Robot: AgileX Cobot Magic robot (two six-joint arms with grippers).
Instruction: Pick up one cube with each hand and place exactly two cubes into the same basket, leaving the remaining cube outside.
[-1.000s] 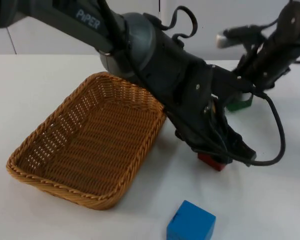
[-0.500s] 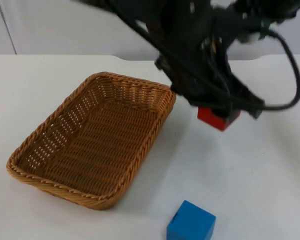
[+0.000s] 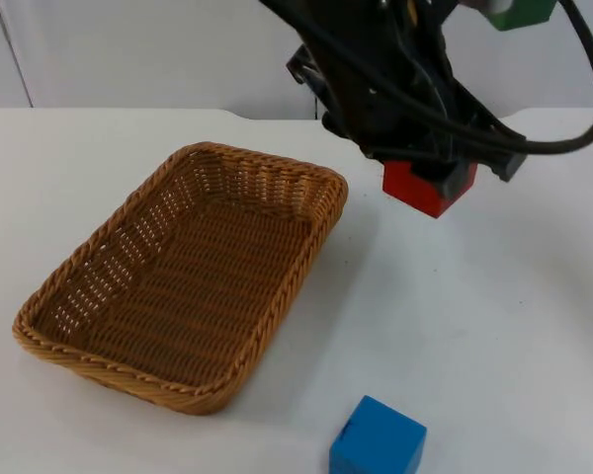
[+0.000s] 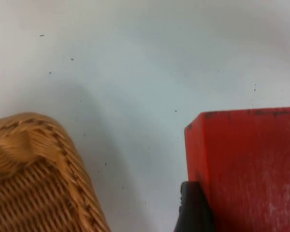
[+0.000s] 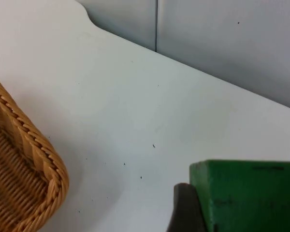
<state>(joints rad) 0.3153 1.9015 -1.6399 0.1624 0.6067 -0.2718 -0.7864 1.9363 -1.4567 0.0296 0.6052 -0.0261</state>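
White table top (image 3: 534,326), bare and faintly speckled with small dark flecks. Grey partition wall (image 3: 128,49) stood behind, with vertical panel seams.

White table top (image 3: 514,326) ends at a grey partition wall (image 3: 128,49). On it: empty wicker basket (image 3: 183,281) at left, blue cube (image 3: 378,437) near the front edge, apart from the basket. Surface carries a few tiny dark specks, possibly dirt.

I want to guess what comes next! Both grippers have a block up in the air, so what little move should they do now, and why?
Probably carry the red cube in the left gripper sideways over the basket. It hangs above bare table beside the rim. The right gripper holds the green cube higher up.
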